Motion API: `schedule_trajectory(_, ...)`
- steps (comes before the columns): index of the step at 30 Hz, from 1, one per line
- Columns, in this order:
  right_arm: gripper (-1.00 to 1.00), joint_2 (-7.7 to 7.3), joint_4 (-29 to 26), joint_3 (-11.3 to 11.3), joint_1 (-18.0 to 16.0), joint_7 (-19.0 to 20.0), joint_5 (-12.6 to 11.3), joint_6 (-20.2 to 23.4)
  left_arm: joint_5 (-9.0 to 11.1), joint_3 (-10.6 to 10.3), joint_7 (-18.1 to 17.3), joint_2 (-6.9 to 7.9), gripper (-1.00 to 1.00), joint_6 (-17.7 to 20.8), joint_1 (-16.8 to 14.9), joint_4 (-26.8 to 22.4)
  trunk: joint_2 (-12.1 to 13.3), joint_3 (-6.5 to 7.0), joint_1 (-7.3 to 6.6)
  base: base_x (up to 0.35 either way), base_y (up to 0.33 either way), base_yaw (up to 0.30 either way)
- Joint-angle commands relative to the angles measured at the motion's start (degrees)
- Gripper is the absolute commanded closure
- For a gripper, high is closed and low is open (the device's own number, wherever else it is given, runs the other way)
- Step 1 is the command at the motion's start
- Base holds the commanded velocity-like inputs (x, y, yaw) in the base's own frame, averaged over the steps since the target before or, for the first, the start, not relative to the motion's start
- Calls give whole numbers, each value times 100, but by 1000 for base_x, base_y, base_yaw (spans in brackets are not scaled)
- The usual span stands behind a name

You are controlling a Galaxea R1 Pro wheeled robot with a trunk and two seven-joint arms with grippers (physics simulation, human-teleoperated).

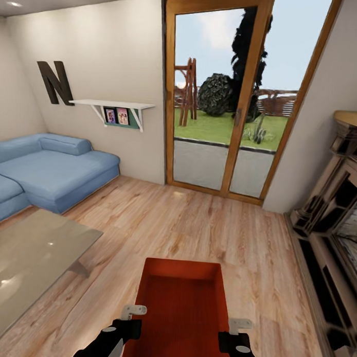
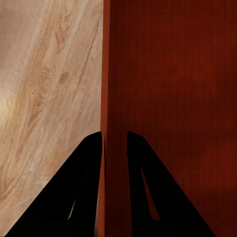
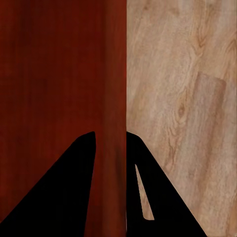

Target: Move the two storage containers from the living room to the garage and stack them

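Left hand (image 2: 114, 140) and right hand (image 3: 109, 140) each clamped a side wall of one orange-red storage container (image 1: 181, 307), held above the light wood plank floor (image 1: 197, 225) in the living room; garage not reached, stacking judged wholly outstanding.

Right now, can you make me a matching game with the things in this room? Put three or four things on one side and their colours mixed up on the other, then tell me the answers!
Things:
1. sofa
2. storage container
3. shelf
4. big letter N

Colours:
A. orange-red
B. white
C. dark brown
D. blue

Right pairs: 1-D, 2-A, 3-B, 4-C.

Bonus: the left hand and the right hand each grip a side wall of the storage container.
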Motion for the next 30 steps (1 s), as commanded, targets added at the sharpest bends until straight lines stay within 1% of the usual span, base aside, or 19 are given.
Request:
schedule_trajectory(1,100,-68,2,-2,-3,-47,-47,-15,-80,92,75,39,100,36,-6,-21,-9,-10,2,0,0,270)
schedule_trajectory(30,100,-68,4,-2,-3,-48,-47,-15,-80,92,76,39,100,36,-6,-21,-9,-10,2,0,0,270)
